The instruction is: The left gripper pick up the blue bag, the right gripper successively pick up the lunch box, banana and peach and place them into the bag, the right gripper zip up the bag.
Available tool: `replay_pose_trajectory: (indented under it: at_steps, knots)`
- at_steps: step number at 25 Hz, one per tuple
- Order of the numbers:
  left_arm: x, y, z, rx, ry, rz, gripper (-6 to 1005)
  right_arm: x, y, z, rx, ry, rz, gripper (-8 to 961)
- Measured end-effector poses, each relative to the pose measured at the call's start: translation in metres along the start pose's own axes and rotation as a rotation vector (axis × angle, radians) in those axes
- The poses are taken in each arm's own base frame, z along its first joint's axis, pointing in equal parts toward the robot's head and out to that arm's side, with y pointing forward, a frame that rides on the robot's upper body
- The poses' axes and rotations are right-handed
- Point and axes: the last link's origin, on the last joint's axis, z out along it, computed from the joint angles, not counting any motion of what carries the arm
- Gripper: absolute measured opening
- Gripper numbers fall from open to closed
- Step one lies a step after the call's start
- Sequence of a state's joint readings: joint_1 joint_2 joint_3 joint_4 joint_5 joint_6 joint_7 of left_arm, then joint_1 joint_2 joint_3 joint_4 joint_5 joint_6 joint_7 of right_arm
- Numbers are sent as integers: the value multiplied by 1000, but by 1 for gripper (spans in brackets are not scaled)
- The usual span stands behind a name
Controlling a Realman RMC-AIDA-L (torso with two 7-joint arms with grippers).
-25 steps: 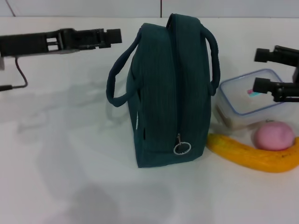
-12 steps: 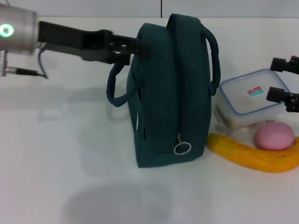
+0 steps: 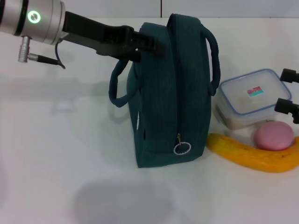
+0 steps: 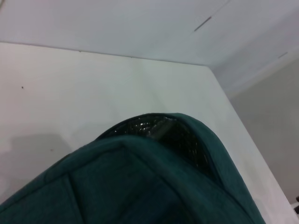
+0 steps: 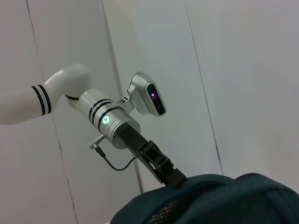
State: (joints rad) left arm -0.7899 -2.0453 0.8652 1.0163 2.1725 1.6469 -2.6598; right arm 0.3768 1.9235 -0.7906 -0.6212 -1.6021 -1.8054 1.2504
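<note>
The blue bag (image 3: pixel 168 88) stands upright on its narrow base at the table's centre, zip open, so its loop handles arch up within reach. The left gripper (image 3: pixel 152 45) reaches in from ten o'clock to the bag's top by the near handle (its fingers are still open). The right gripper (image 3: pixel 289 91) waits at three o'clock, fingers spread, empty, over the lunch box (image 3: pixel 250 100).
</note>
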Motion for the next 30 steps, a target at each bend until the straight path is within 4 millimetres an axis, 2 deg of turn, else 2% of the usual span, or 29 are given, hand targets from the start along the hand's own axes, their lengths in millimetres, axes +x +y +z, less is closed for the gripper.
replay_pose_trajectory:
  at_steps: [7,18,28,30]
  knots:
    - [1,-3,-1,27,-6,-24,861,4,3,-2,4,-2,11,857]
    - [-2,-9,1,46,-46,-70,698,6,8,-3,-8,-10,20,857]
    - [-2,-10,0,45,-44,-90,252,12,10,-5,16,-29,57,856]
    - [-2,-10,0,45,-43,-89,186,17,7,-10,74,-67,97,856]
